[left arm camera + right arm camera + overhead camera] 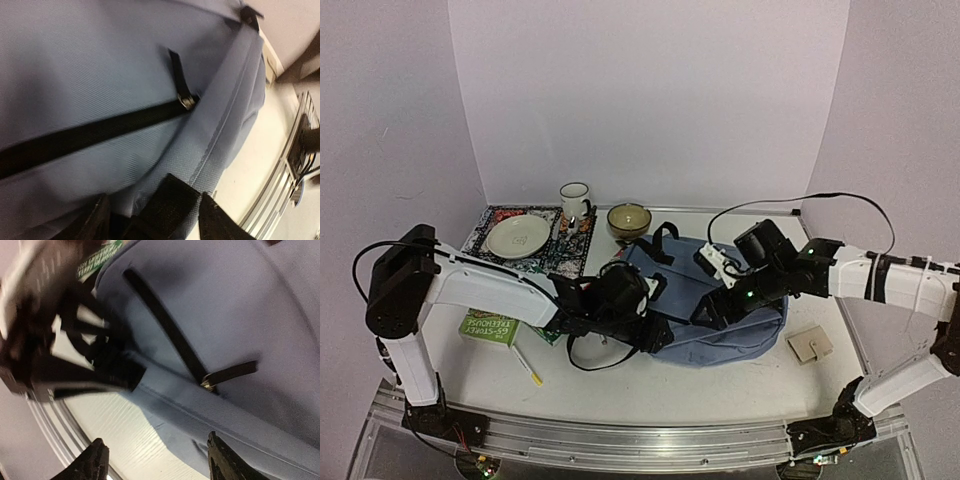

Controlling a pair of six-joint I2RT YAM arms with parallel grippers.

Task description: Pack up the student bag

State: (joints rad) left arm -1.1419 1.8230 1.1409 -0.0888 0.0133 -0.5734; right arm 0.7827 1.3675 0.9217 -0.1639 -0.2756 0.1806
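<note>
The left gripper (157, 220) fills the bottom of its own wrist view, its two dark fingers (95, 222) set apart with a black strap (167, 192) of the student bag (745, 335) between them. The strap seems to touch one finger, but I cannot tell whether it is clamped or only straddled. The right gripper (160, 467) is released, its jaws wide above the bag's near edge and the bare table (720, 385), holding nothing.

The bag lies flat at the middle of the table, slightly right of centre, with both arms reaching over it. I judge the packing barely begun. The black zipper line (85, 135) looks drawn closed up to its metal pull (186, 101), so an opening has yet to be made. A green book (488, 325) and a pen (527, 365) lie out on the table to the left, and a small beige piece (810, 346) sits just right of the bag. A plate (518, 237) on a patterned mat (575, 243), a mug (574, 202) and a bowl (628, 222) stand at the far side; whether they belong in the bag I cannot say.

Much is hidden. The bag's inside cannot be seen, so it may already hold something. In the top view both grippers merge with the dark straps. In the right wrist view the left arm is a blur. The book is partly covered by that arm.
</note>
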